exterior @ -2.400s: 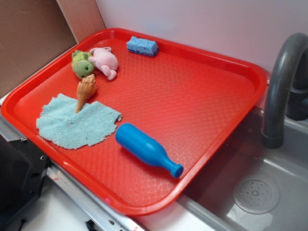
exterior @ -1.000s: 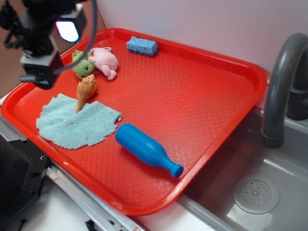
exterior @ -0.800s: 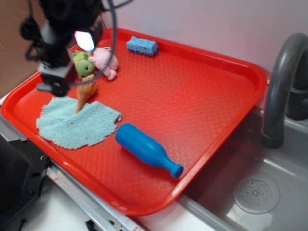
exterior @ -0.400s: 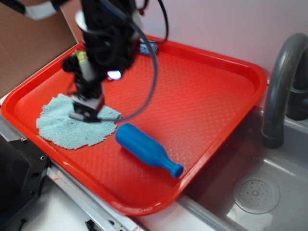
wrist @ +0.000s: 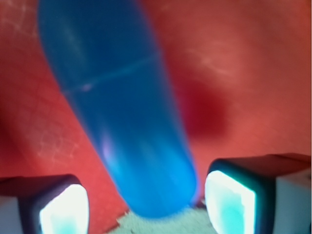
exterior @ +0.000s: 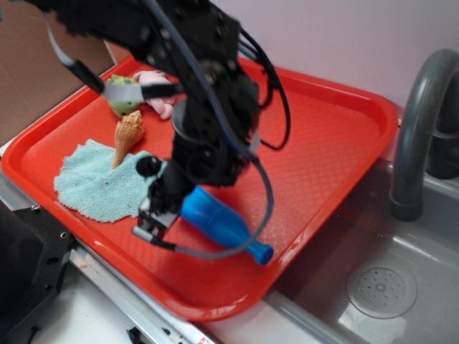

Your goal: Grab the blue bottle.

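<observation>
The blue bottle [exterior: 219, 226] lies on its side near the front of the red tray [exterior: 323, 143], neck pointing right toward the sink. My gripper [exterior: 159, 215] is down at the bottle's fat base end and stands open. In the wrist view the blue bottle [wrist: 122, 107] runs up from between the two lit pads. The right pad [wrist: 229, 200] is close beside it. The left pad [wrist: 63, 209] stands apart, with red tray showing in the gap. The arm hides the bottle's base in the exterior view.
A pale teal cloth [exterior: 93, 179] lies just left of the gripper. A spiral seashell, a green toy [exterior: 123, 97] and a pink toy [exterior: 154, 82] sit at the back left. A grey faucet [exterior: 423, 122] and sink [exterior: 401, 279] are on the right.
The arm came in from the upper left, crossed over the toys and cloth, and dropped to the bottle's base end. The bottle has not moved.
</observation>
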You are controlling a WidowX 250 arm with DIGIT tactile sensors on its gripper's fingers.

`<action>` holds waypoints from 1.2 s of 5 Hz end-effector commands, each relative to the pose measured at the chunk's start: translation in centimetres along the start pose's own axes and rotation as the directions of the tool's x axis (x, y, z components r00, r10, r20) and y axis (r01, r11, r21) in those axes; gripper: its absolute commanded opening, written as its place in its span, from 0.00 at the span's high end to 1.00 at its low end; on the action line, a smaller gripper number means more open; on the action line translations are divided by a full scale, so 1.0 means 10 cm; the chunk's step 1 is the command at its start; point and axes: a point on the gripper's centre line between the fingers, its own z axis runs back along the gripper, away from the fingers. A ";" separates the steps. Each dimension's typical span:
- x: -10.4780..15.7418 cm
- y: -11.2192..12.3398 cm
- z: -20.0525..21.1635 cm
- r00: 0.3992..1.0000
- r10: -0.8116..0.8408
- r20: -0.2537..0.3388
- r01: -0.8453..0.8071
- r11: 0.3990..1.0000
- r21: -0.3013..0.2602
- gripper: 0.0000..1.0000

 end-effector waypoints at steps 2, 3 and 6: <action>0.13 -0.04 -0.11 1.000 0.015 0.000 -0.015 1.000 0.021 1.00; 0.12 -0.02 -0.08 0.998 0.049 0.027 -0.049 0.999 0.007 1.00; -1.28 0.26 0.59 0.600 0.694 0.397 -0.553 0.719 -0.421 1.00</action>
